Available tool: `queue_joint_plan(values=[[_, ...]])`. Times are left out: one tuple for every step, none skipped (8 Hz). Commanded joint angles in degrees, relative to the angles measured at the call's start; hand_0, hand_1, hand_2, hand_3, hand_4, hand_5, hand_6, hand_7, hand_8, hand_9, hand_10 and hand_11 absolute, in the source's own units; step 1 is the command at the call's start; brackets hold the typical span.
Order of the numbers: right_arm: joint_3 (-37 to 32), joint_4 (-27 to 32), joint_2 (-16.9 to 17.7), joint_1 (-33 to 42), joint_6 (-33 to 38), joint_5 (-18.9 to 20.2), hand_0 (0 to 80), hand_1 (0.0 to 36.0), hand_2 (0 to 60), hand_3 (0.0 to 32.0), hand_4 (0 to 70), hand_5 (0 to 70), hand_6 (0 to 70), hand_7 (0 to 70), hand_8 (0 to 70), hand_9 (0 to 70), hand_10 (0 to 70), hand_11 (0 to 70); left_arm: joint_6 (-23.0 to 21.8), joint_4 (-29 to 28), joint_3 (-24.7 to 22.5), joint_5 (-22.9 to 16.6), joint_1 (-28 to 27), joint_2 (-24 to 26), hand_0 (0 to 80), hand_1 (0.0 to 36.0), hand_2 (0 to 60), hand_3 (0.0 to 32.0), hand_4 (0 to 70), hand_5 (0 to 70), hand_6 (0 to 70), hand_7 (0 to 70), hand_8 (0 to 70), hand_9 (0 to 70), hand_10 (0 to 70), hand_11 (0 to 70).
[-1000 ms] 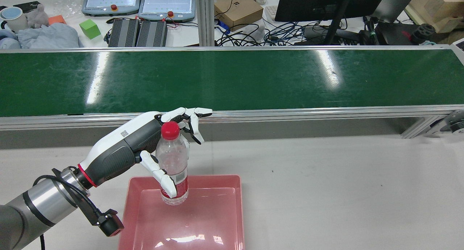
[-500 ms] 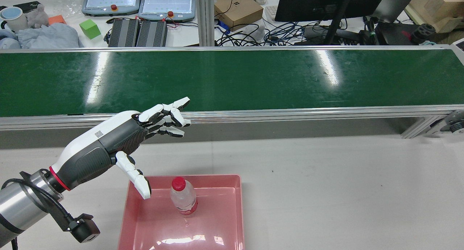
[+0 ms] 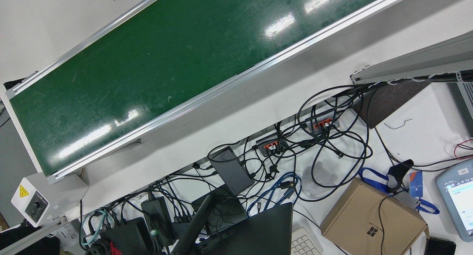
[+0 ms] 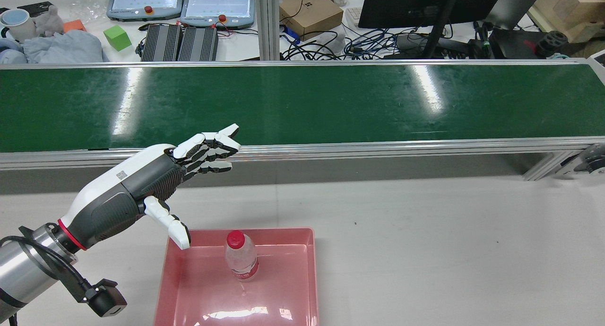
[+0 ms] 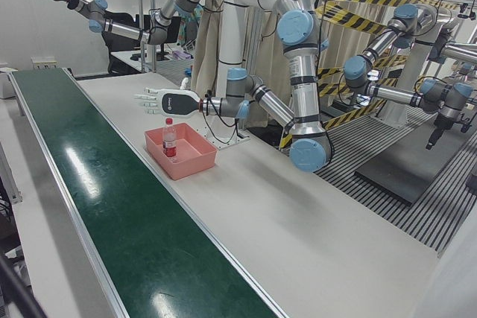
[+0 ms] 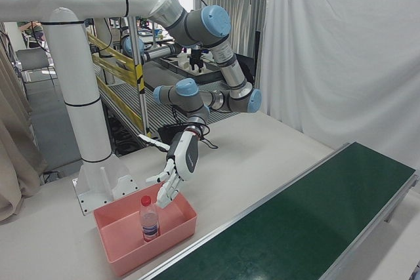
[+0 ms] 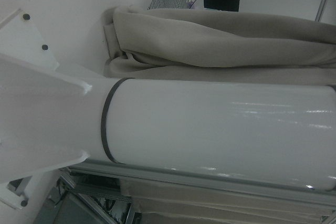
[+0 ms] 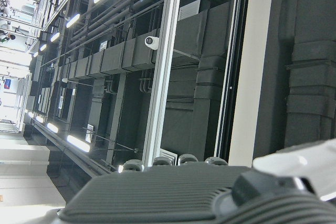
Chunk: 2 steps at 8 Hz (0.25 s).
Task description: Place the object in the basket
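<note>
With the bottle (image 4: 241, 257) standing upright inside the pink basket (image 4: 309, 278) on the desk (image 4: 425, 250), your placement looks done: the left hand (image 4: 142, 191) hovers beside it, fingers (image 4: 208, 149) spread and holding nothing (the right hand's fingers cannot be judged here).

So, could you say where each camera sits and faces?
Front view: overhead, down onto conveyor belt; no arm.
Rear view: high behind, facing forward; left hand, pink basket.
Left-front view: front corner, facing table; both hands.
Right-front view: opposite corner; left hand.
Left hand view: sideways, white column; nothing own.
Right hand view: upward, ceiling; right hand.
Rear and corner views share the water bottle.
</note>
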<state>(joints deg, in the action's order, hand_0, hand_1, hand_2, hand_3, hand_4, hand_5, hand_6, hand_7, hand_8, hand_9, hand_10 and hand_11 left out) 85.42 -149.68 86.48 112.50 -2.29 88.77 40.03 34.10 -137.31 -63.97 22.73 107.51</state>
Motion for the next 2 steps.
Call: queue_joint_plan(values=[[0.01,0.00,0.00,0.00,0.00,0.00,0.0,0.0,0.0,0.0,0.0,0.0,0.0,0.0,0.0,0.0,0.0,0.0,-2.49,0.00,-0.15,-0.19,0.47,-0.10,43.1,0.0,0.0,10.4,3.4,38.2,7.5,6.1,15.5,14.7,14.3,20.4],[-0.08,0.00,0.00,0.00,0.00,0.00,0.0,0.0,0.0,0.0,0.0,0.0,0.0,0.0,0.0,0.0,0.0,0.0,-2.59,0.00,-0.15,-0.19,0.38,-0.02,43.3,0.0,0.0,9.4,3.8,38.6,7.7,6.2,15.3,14.7,14.5,20.8]])
